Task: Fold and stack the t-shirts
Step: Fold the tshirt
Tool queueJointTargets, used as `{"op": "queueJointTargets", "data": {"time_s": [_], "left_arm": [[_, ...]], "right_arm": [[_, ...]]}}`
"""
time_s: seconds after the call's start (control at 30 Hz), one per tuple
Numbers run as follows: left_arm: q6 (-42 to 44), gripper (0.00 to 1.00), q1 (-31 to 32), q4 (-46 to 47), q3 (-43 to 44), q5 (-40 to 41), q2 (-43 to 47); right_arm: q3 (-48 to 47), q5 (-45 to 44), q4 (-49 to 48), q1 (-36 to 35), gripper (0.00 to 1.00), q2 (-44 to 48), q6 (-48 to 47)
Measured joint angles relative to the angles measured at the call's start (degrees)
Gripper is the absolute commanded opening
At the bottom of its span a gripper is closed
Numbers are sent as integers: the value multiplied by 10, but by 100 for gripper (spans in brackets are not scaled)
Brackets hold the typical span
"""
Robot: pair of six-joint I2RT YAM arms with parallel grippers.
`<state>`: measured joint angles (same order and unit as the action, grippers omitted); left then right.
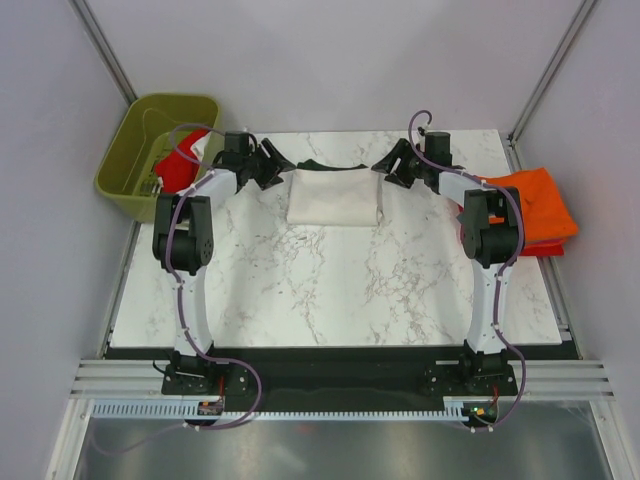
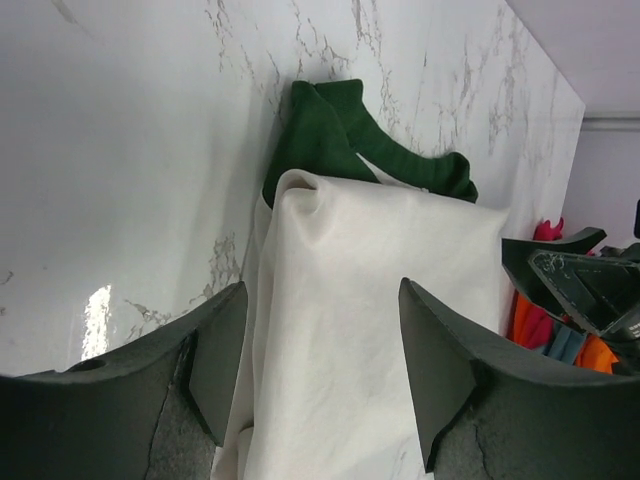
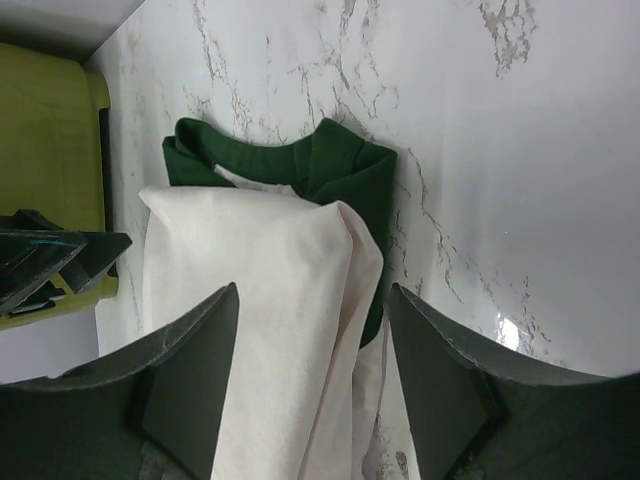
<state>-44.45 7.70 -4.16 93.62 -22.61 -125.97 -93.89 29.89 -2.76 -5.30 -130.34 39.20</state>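
Two grippers, both spread wide, nothing held: left gripper (image 1: 278,172) at left end of cream t-shirt (image 1: 333,198), right gripper (image 1: 384,170) at right end. Shirt lies folded at far centre of table (image 1: 330,300), green collar (image 2: 400,165) toward far edge. Orange t-shirt (image 1: 540,205) at right table edge; red t-shirt (image 1: 178,168) in bin (image 1: 125,175). Judgement: cloth light, limp, layers likely to slide. You pinch through all layers at both end edges; lift level, else fold sags open.
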Motion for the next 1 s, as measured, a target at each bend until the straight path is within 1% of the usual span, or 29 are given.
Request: {"op": "queueJointTargets", "data": {"time_s": [0.1,0.13,0.17,0.23,0.3,0.33,0.37,0.4,0.43,0.47,0.5,0.53,0.57,0.6,0.63,0.67,0.7,0.73,0.77,0.87,0.93,1.0], "left_arm": [[9,68,3,-6,9,1,-10],[12,68,4,-7,18,1,-18],[14,68,6,-12,29,1,-28],[18,68,10,-18,53,1,-51],[20,65,14,-26,74,1,-76],[20,63,17,-29,78,1,-82],[21,56,19,-34,85,1,-93],[19,52,21,-33,93,-3,-103],[19,46,22,-37,103,-1,-108],[19,35,23,-41,113,0,-114],[19,30,24,-43,121,2,-119],[20,25,24,-46,127,3,-124],[19,15,24,-48,131,4,-128],[18,11,24,-52,134,5,-132],[18,10,24,-53,136,7,-134],[18,12,24,-54,136,9,-135],[18,17,24,-56,136,10,-136],[19,24,24,-56,137,12,-136],[19,39,24,-56,138,14,-136],[20,54,24,-52,137,15,-129],[23,58,24,-52,120,30,-112],[25,58,24,-60,85,42,-80]], "right_arm": [[0,5,-3,0,63,-3,0],[0,7,-7,0,63,-6,0],[0,8,-10,0,59,-11,0],[0,10,-11,0,56,-25,0],[-2,13,-11,0,41,-42,2],[-4,23,-16,0,41,-48,7],[-11,19,-12,-1,35,-53,7],[-18,18,-11,-1,31,-57,5],[-25,17,-8,-1,25,-64,5],[-38,18,-3,-2,16,-74,6],[-49,18,-1,-2,11,-81,5],[-62,18,2,-3,2,-90,7],[-70,18,2,-4,1,-96,9],[-75,17,3,-5,1,-99,9],[-81,17,5,-5,0,-102,9],[-86,16,7,-5,9,-103,9],[-90,13,9,-5,24,-103,9],[-96,12,13,-5,46,-103,7],[-103,11,18,-6,51,-103,5],[-105,1,20,-5,54,-93,-17],[-81,-8,27,-5,54,-70,-28],[-46,-15,38,-6,51,-32,-37]]}}
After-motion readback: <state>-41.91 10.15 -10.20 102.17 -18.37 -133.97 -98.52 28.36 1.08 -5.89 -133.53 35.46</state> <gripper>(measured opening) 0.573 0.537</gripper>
